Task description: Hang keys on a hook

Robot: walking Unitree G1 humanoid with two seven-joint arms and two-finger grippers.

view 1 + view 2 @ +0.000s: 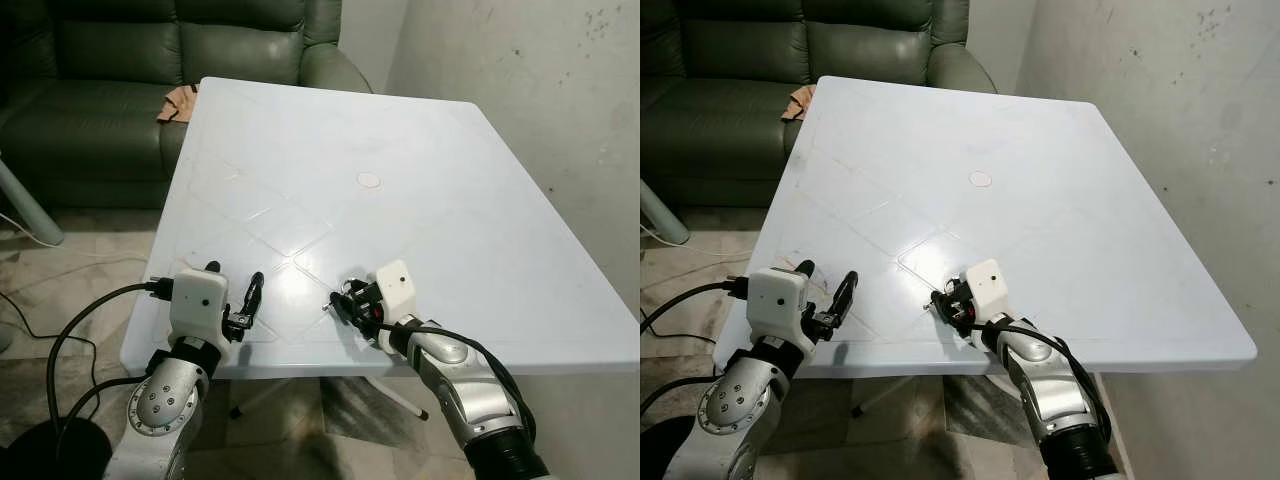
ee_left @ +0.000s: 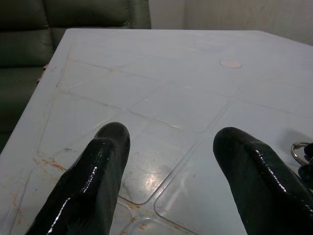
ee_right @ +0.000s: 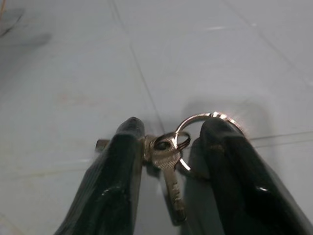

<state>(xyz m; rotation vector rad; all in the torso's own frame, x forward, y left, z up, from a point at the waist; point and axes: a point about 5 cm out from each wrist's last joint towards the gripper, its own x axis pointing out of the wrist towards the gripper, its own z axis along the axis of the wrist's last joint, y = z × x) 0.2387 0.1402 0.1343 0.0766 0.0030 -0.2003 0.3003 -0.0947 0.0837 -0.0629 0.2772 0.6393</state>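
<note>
Your table (image 1: 420, 200) smooth white plastic with sheen, keys (image 3: 168, 156) shiny metal, right gripper (image 3: 168, 134) fingers (image 3: 117, 171) glossy black, sofa (image 1: 120, 60) green leather-look.

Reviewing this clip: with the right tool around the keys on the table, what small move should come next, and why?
Probably close the right tool fully on the keys and lift them slightly off the white table. The wrist view shows the key ring between its fingers, yet the keys seem to lie on the table. The left tool hovers open, holding nothing.
</note>
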